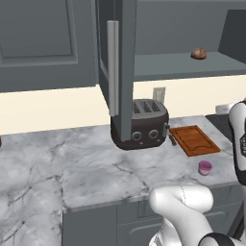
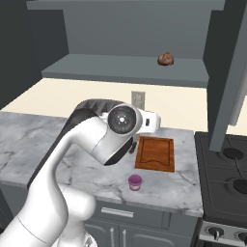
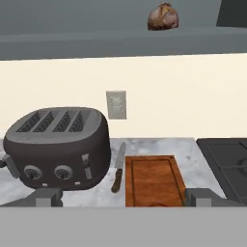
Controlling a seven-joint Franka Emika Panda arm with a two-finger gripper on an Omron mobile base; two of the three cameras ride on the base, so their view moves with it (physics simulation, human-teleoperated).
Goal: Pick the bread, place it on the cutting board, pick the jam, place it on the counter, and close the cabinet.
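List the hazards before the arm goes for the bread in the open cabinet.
1. The mottled brown bread lump sits deep on the cabinet shelf; the open gripper may nudge it farther back.
2. The open dark grey cabinet door hangs over the dark toaster, which could obstruct the arm's swing.

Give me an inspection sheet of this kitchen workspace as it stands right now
Surface: grey-white marble counter, nothing spilled.
Job's things: mottled brown bread lump on the shelf of the open dark grey wall cabinet; reddish-brown wooden cutting board bare, right of the toaster; pink-purple jam cup already on the counter near its front edge, in front of the board.
Clutter: dark four-slot toaster; brown-handled knife between toaster and board.
Grippers: gripper open, holding nothing, facing toaster and board.
Cables: nothing seen.
Surroundings: wall outlet; black stove right of the counter.
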